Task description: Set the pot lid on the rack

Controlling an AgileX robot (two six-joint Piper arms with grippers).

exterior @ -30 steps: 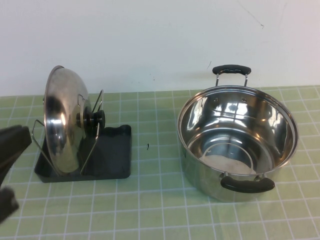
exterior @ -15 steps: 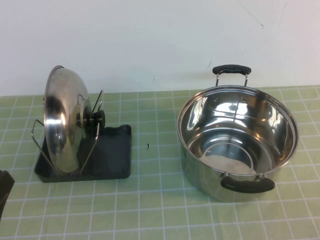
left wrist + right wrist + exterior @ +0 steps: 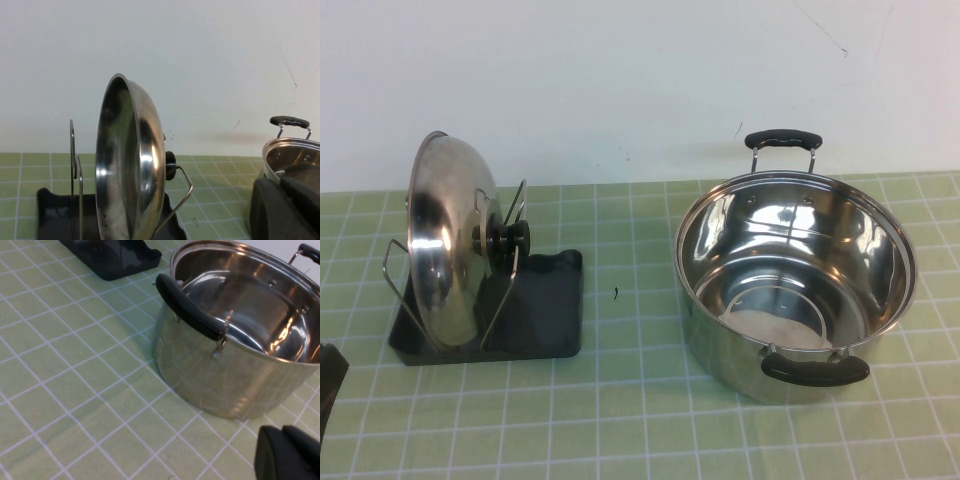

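The shiny steel pot lid [image 3: 445, 240] stands on edge in the wire loops of the rack [image 3: 395, 265], its black knob [image 3: 508, 238] facing the pot. The rack's dark grey tray [image 3: 545, 310] lies on the green checked mat. My left gripper [image 3: 326, 385] shows only as a dark tip at the lower left edge, well clear of the rack. In the left wrist view the lid [image 3: 127, 165] stands upright and the left gripper [image 3: 280, 182] is shut and empty. My right gripper [image 3: 282, 437] is shut and empty, well above the table; it is out of the high view.
A deep steel pot [image 3: 795, 280] with two black handles stands open at the right; it also shows in the right wrist view [image 3: 240, 340] and the left wrist view [image 3: 292, 152]. A white wall runs behind the mat.
My left gripper has drawn back from beside the rack toward the lower left edge of the high view. The lid stays in the rack and has not moved.
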